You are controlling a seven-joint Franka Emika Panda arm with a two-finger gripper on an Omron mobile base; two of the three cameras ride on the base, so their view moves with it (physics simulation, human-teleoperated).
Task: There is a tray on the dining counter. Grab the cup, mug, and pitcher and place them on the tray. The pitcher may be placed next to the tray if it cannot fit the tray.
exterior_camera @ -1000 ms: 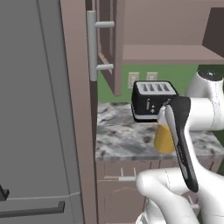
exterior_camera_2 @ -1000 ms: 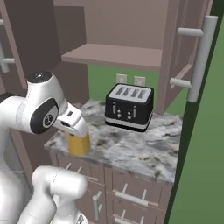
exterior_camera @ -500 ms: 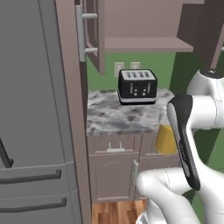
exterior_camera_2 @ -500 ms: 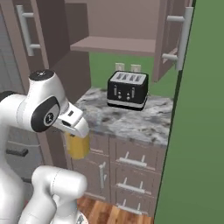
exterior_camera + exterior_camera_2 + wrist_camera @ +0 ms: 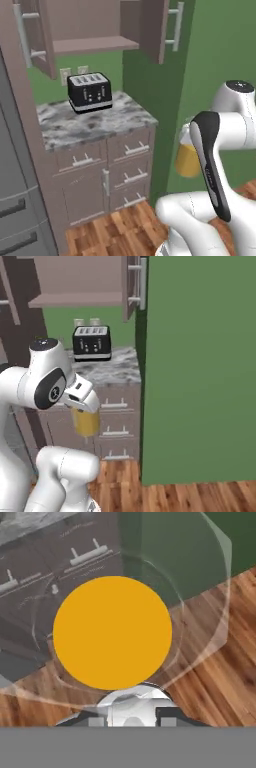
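A tall green wall [image 5: 200, 371] stands at the right of the right base view, with a wood floor [image 5: 175, 496] below it. To the left of the wall is a small marbled table [image 5: 90, 122] over a bank of brown drawers [image 5: 127, 167] with pale bar handles. Open brown wall cabinets [image 5: 95, 30] hang above it. A grey fridge door [image 5: 15, 200] shows at the left edge of the left base view. A black toaster [image 5: 90, 92] with four slots sits on the table against the back wall, below two wall sockets.

The white arm [image 5: 42, 386] is folded close in front of the drawers, well apart from the table top. The end effector [image 5: 82, 401] is closed on the pitcher [image 5: 86, 422], which hangs below it in the air, above the floor and lower than the table edge. In the left base view the pitcher [image 5: 187, 160] shows as a yellow body under a clear upper part, partly hidden behind the forearm. In the hand view its yellow round face [image 5: 112, 633] sits inside a clear, glassy outline, with drawers and floor seen through it.
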